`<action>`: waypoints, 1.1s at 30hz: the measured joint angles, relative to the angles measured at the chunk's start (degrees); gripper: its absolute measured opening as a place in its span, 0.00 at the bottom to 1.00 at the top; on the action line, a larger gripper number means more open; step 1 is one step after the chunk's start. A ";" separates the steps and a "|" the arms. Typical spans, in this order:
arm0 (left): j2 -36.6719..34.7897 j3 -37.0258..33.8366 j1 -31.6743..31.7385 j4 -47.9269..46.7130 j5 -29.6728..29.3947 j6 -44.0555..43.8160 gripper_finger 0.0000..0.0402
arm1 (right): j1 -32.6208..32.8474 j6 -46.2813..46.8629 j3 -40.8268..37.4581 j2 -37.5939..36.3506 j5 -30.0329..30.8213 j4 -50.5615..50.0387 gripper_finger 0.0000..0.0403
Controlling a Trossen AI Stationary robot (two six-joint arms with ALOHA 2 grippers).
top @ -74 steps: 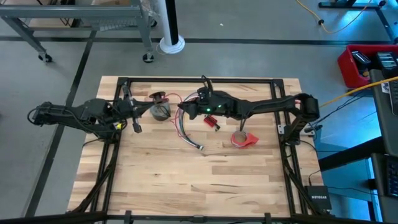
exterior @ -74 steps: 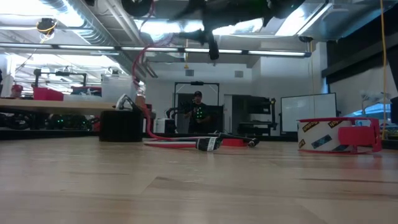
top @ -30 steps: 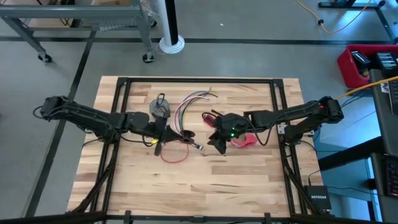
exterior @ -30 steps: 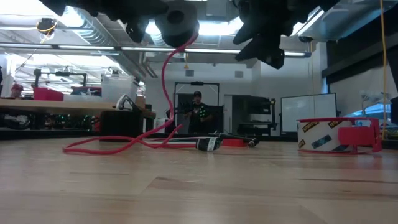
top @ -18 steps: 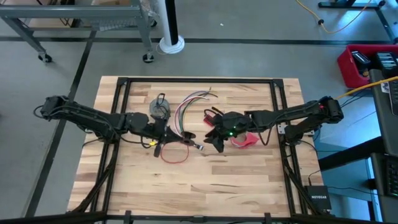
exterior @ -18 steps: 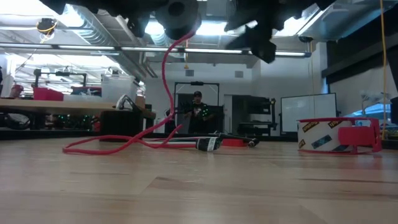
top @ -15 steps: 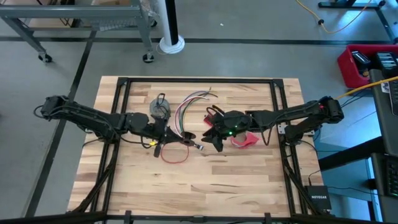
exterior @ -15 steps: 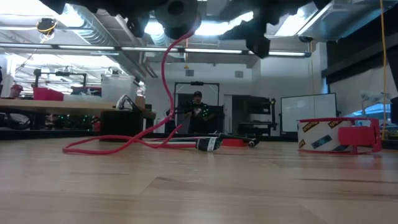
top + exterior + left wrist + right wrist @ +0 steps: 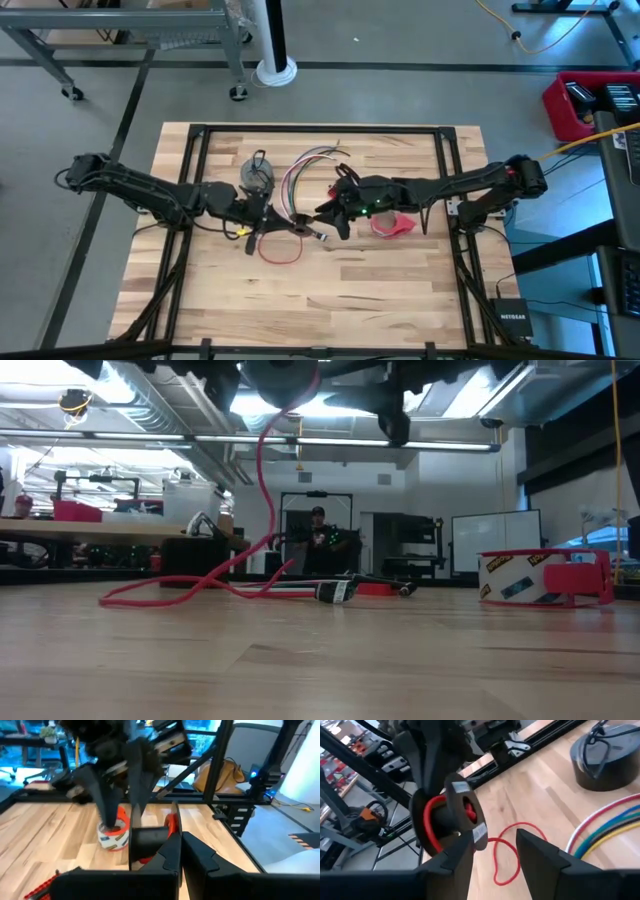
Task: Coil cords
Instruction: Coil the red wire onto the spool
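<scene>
Slack comes first: a loop of red cord (image 9: 281, 248) lies on the table (image 9: 330, 300) toward its front edge, and from it a single strand climbs to the red coil (image 9: 283, 382) held in the air. The left gripper (image 9: 262, 217) is pressed together, pinching the coil by its black reel, well above the wood. Facing it, the right gripper (image 9: 325, 215) hangs just beside the coil with its fingers (image 9: 542, 855) spread; in the right wrist view they point to one side of the reel and do not touch it.

Under and behind the two grippers lies the wire bundle (image 9: 300, 172), its plug end (image 9: 320, 237) nearest the front and its loose ends fanned toward the back. The tape roll (image 9: 392, 226) sits to the right, apart from the cords. Farthest back, the grey coil (image 9: 258, 176) rests on the table, already wound.

The step in hand looks like winding the red cord, with a good length not yet taken up. The next move likely calls for the right gripper to drop to the hanging strand, close on it, and lead it round the reel without tugging the coil from the left gripper's pinch.
</scene>
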 joint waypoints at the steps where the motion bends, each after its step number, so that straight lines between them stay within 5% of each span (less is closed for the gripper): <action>1: 0.00 0.00 -0.05 0.31 0.00 0.29 0.00 | -0.06 -0.06 0.00 0.46 -0.51 0.58 0.38; 14: -0.26 0.00 0.22 -2.55 -2.18 2.15 0.00 | -0.06 0.04 0.05 0.51 -2.59 -1.06 0.38; 18: -0.65 0.00 0.74 -3.25 -3.35 1.98 0.00 | -0.09 -0.02 2.53 -2.88 -1.21 -12.41 0.38; 25: -1.12 0.00 2.18 -3.03 -3.19 1.90 0.00 | -0.41 -0.33 11.39 -12.49 12.08 -42.63 0.38; 33: -1.25 0.00 3.32 -2.88 -3.02 0.31 0.00 | -0.39 -3.03 9.51 -25.04 18.41 -60.82 0.38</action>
